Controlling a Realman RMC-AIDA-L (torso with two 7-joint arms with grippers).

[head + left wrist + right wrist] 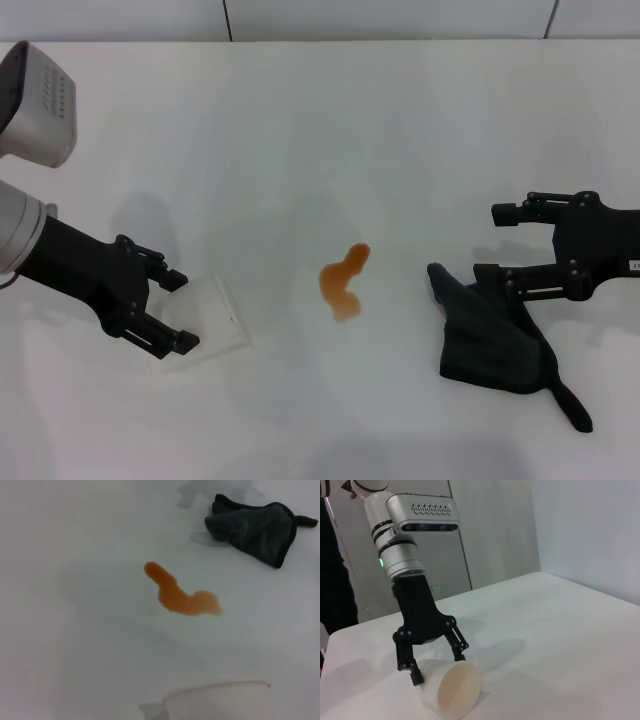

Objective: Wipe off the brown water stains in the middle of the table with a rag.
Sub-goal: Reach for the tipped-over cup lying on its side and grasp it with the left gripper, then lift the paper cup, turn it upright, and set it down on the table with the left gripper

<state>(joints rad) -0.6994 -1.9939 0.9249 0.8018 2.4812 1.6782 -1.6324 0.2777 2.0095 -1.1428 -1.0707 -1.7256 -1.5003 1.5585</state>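
Note:
The brown water stains (343,283) form one wavy orange blot in the middle of the white table (320,120); the blot also shows in the left wrist view (180,596). The dark rag (492,338) lies crumpled at the right, its pointed tail toward the front edge, and it also shows in the left wrist view (255,526). My right gripper (490,241) is open and hovers at the rag's far edge, with its nearer finger over the cloth. My left gripper (180,311) is open at the left, its fingers on either side of a white cup.
The white cup (215,320) lies on its side between the left gripper's fingers, its mouth toward the stain; the right wrist view shows it (452,687) under the left gripper (437,666). The table's back edge meets a wall (390,18).

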